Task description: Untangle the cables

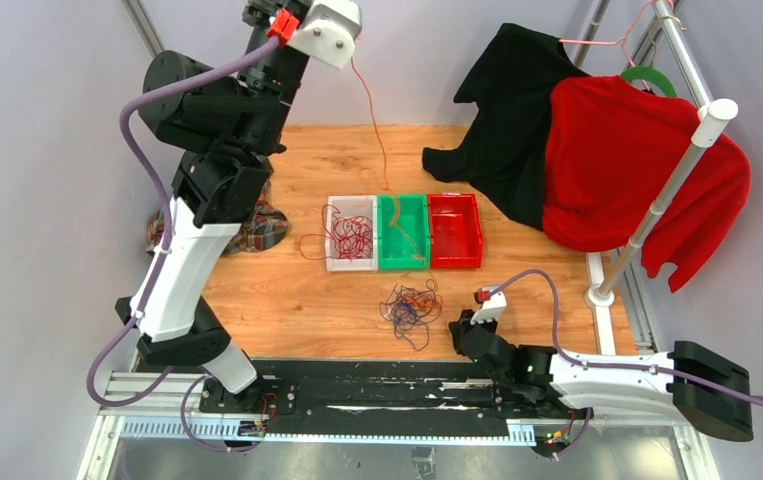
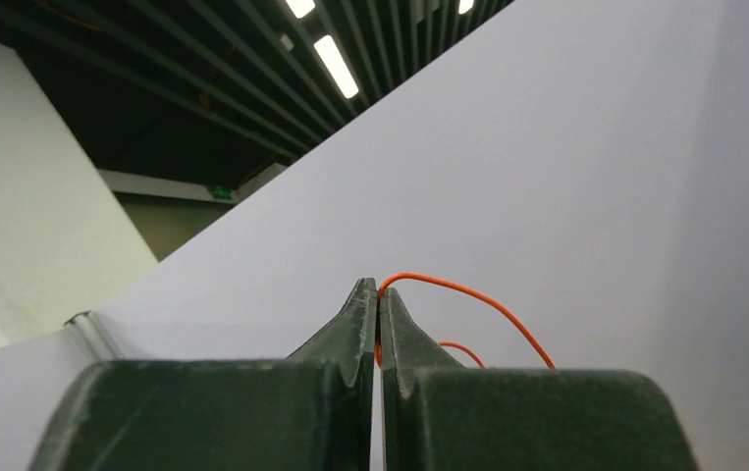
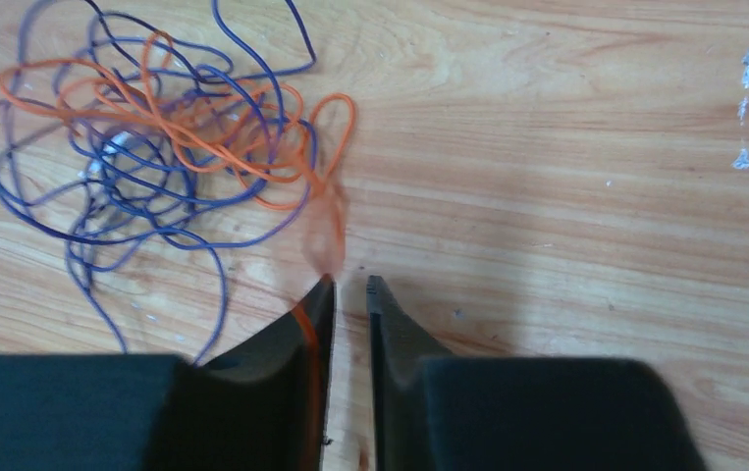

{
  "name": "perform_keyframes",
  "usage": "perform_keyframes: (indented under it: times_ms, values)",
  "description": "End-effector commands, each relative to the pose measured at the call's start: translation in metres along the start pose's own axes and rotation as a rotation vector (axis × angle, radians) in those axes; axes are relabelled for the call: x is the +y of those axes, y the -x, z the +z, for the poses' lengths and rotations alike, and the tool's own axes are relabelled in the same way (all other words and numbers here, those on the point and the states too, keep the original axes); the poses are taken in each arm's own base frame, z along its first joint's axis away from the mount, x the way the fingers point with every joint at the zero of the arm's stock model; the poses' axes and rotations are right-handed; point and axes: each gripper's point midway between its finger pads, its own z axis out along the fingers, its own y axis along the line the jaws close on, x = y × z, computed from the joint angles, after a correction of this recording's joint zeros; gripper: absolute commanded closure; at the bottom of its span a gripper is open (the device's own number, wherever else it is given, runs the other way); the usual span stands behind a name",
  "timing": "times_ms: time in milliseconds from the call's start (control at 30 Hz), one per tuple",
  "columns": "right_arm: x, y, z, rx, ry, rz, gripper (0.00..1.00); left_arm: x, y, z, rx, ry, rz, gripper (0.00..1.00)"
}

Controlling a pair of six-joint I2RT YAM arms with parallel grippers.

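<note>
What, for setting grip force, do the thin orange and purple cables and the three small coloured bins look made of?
Thin orange and purple cables: probably plastic-insulated wire, smooth and slightly glossy; they hold springy loops. White bin, green bin and red bin: likely moulded plastic, judging by uniform colour and thin rigid walls.

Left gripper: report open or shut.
Shut: the left gripper pinches the orange cable, jaws pressed together in the wrist view.
</note>
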Motion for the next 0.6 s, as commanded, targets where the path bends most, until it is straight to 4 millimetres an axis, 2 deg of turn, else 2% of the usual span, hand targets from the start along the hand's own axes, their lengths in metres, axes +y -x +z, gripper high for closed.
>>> perform_keyframes:
  times_ms: [0,133,267,400,567]
  values:
    - [0.028,0.033,-0.008,-0.064,0.087,-0.084,0.71,-0.018,0.013,-0.016,-0.056,-0.141,-0.109,0.99]
    - [0.062,0.085,-0.025,-0.178,0.209,-0.098,0.36,-0.058,0.016,-0.036,-0.061,-0.329,-0.206,1.00]
    - [0.095,0.130,-0.044,-0.270,0.318,-0.134,0.30,-0.080,0.019,-0.049,-0.047,-0.424,-0.268,1.00]
    - [0.121,0.151,-0.058,-0.292,0.415,-0.171,0.29,-0.090,0.021,-0.059,-0.042,-0.475,-0.283,1.00]
    - [0.134,0.188,-0.062,-0.387,0.410,-0.212,0.26,-0.089,0.029,-0.065,-0.056,-0.496,-0.302,1.00]
